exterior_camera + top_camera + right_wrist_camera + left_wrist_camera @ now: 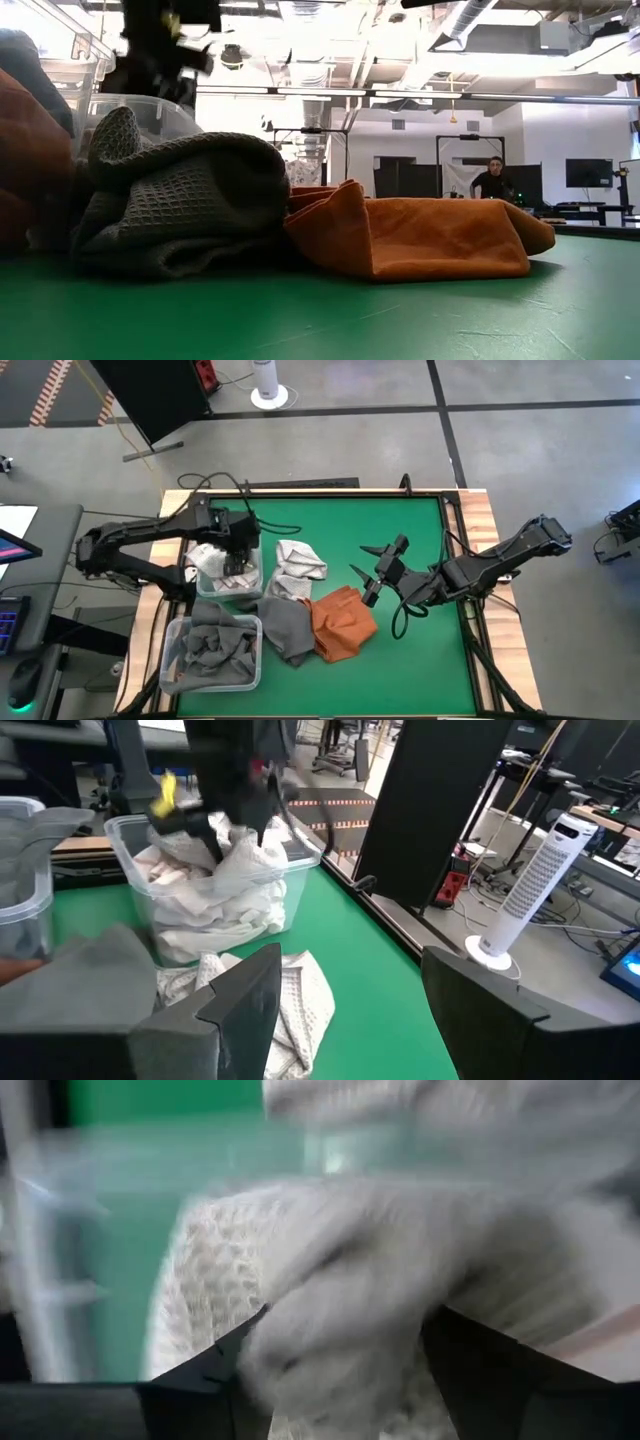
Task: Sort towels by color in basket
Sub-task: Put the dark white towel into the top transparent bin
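Observation:
A clear bin (258,575) at the table's left holds white towels (215,905). My left gripper (235,565) hangs over it, pointing down, fingers apart with a hump of white towel (340,1320) between them. A second clear bin (255,628) nearer the front holds grey towels (210,645). On the green table lie a whitish towel (298,568), a grey towel (285,625) and an orange towel (340,622), each overlapping its neighbour. My right gripper (362,572) hovers open above the table, right of the whitish towel, holding nothing. My left gripper comes from above with its fingers (212,832) on either side of the top of the white towel pile (238,848) in the bin. The left wrist view is blurred, and I cannot tell whether the fingers touch the cloth.
In the low view the grey towel (180,200) and the orange towel (420,235) fill the near ground. Bare green table (420,660) lies right of and in front of the orange towel. A wooden frame (490,530) borders the table.

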Available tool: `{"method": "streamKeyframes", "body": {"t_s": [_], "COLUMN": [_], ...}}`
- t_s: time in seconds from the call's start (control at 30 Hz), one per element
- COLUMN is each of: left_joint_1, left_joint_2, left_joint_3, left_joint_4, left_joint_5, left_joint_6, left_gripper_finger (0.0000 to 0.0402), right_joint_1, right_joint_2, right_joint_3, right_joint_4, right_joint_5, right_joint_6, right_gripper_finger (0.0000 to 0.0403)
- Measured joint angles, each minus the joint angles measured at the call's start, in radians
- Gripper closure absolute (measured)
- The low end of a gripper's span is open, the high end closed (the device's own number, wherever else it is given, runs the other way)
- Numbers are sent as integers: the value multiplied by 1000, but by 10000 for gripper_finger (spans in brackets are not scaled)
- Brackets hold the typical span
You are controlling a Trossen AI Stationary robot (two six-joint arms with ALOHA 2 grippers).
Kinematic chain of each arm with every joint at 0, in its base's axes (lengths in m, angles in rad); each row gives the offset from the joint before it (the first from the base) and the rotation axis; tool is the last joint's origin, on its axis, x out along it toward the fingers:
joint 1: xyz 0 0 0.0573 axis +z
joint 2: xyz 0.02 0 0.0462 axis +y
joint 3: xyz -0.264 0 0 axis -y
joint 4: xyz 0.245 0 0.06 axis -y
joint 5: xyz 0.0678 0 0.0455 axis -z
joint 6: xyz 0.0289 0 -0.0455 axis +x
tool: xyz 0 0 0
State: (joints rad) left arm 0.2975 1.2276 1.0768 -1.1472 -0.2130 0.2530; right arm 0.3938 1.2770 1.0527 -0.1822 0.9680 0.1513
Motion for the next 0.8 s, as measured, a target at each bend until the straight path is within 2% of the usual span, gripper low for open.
{"method": "streamKeyframes", "body": {"t_s": [0.23, 0.33, 0.43, 0.57, 0.8], "left_joint_1": [51, 52, 52, 52, 34], "left_joint_2": [-35, -36, -35, -30, -38], "left_joint_3": [-250, -326, -355, -272, 32], "left_joint_4": [159, 278, 315, 203, 26], "left_joint_5": [4, 20, 20, 1, -1], "left_joint_6": [5, 8, 16, 15, 13], "left_gripper_finger": [189, 191, 191, 191, 191], "right_joint_1": [0, -5, -5, -11, -25], "right_joint_2": [0, 1, 4, 5, 5], "right_joint_3": [0, 0, 0, 0, 0], "right_joint_4": [12, 12, 11, 12, 11], "right_joint_5": [0, 0, 0, 0, 0], "right_joint_6": [1, 6, 6, 2, 0], "right_gripper_finger": [133, 133, 133, 133, 133]}}
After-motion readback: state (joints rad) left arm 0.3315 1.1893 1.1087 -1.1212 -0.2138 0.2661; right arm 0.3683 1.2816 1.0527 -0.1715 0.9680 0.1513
